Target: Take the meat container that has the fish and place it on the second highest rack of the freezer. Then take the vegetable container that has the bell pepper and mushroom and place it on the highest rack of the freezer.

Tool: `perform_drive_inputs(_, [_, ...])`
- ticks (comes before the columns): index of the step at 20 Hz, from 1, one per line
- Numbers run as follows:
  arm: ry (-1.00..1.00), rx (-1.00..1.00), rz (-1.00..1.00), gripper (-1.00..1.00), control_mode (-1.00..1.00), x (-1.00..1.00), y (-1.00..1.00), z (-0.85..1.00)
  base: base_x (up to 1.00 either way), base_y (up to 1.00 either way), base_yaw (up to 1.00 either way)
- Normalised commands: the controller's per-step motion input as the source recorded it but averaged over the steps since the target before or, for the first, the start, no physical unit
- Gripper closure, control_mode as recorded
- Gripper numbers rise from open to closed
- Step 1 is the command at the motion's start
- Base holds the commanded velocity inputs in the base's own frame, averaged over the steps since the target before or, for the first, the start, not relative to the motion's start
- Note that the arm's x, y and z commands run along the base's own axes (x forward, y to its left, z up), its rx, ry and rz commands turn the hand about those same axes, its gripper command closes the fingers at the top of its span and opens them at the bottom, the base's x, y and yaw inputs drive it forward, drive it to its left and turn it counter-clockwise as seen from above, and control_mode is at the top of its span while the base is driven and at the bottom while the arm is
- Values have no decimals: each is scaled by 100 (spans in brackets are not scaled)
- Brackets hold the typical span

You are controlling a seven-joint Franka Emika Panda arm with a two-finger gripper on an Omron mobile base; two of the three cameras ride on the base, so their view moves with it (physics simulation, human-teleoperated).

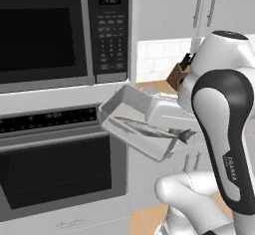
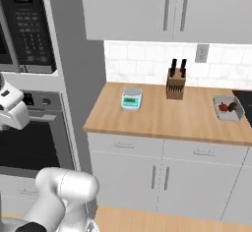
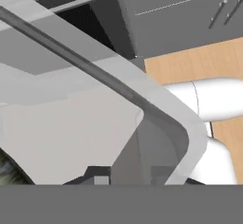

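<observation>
Hand view, meat container rim between closed jaws, tilted

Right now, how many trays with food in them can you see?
2. The fish tray is held up in front of the oven. The vegetable tray sits on the wooden counter, far right. Others may be hidden.

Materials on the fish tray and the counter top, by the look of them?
Fish tray: probably clear or frosted plastic, glossy; the fish shows through its pale wall. Counter top: wood or wood-look laminate, matte; light tan with faint grain, too coarse to tell which.
</observation>
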Motion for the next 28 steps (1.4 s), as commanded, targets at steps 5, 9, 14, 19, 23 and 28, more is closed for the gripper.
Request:
perform_drive_inputs(5, [0, 0, 0, 100, 100, 0, 0, 0, -4, 100, 0])
perform_drive_inputs(9, [0, 0, 0, 100, 100, 0, 0, 0, -19, 100, 0])
perform_drive_inputs(14, [0, 0, 0, 100, 100, 0, 0, 0, -29, 100, 0])
perform_drive_inputs(19, [0, 0, 0, 100, 100, 0, 0, 0, -44, 100, 0])
perform_drive_inputs(23, [0, 0, 0, 100, 100, 0, 0, 0, -53, 98, 0])
perform_drive_inputs(28, [0, 0, 0, 100, 100, 0, 0, 0, -27, 85, -2])
